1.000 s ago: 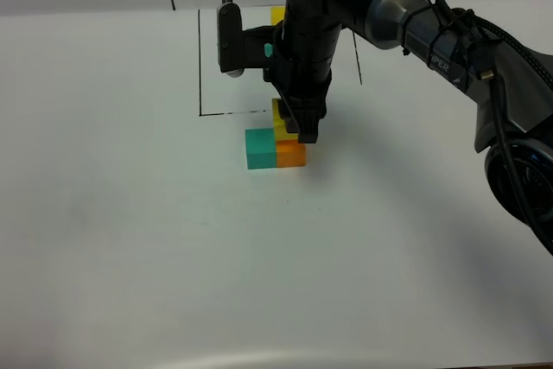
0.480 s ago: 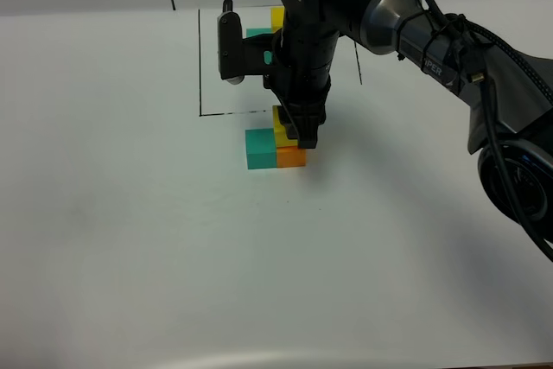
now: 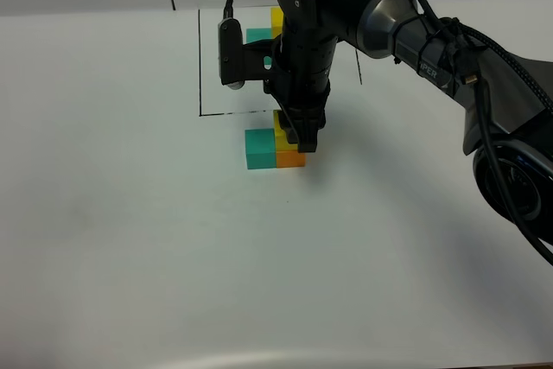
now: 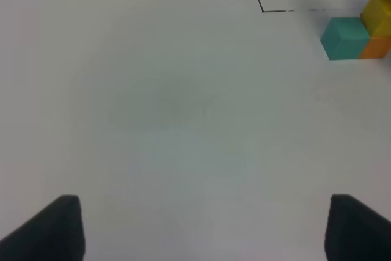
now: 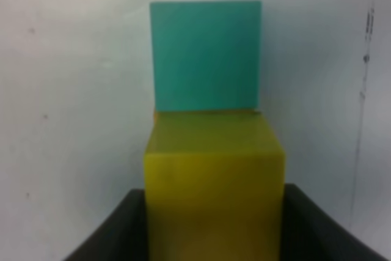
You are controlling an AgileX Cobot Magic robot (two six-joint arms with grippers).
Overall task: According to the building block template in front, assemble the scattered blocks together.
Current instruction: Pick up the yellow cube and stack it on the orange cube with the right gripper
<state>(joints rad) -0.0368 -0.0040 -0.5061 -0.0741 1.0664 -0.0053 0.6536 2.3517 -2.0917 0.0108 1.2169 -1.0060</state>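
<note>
The yellow block (image 5: 214,194) sits between the two dark fingers of the right gripper (image 3: 304,137), which reaches straight down over the white table (image 3: 130,239); in the right wrist view the fingers (image 5: 116,230) press against both sides of the cube, so the jaws are closed on it; the yellow block rests on top of the orange block (image 3: 291,158), whose edge barely shows beneath it in the wrist view; the teal block (image 3: 259,148) lies flat on the table, touching the orange block's side, on the left of it in the high view; all three are plain matte cubes of equal size; the building block template (image 3: 262,28) lies farther back, inside a thin black drawn outline (image 3: 200,66), mostly hidden behind the arm, with only a teal and a yellow face showing; the left gripper (image 4: 201,230) hangs over bare table well apart from the blocks, its jaws spread wide with nothing between them.
</note>
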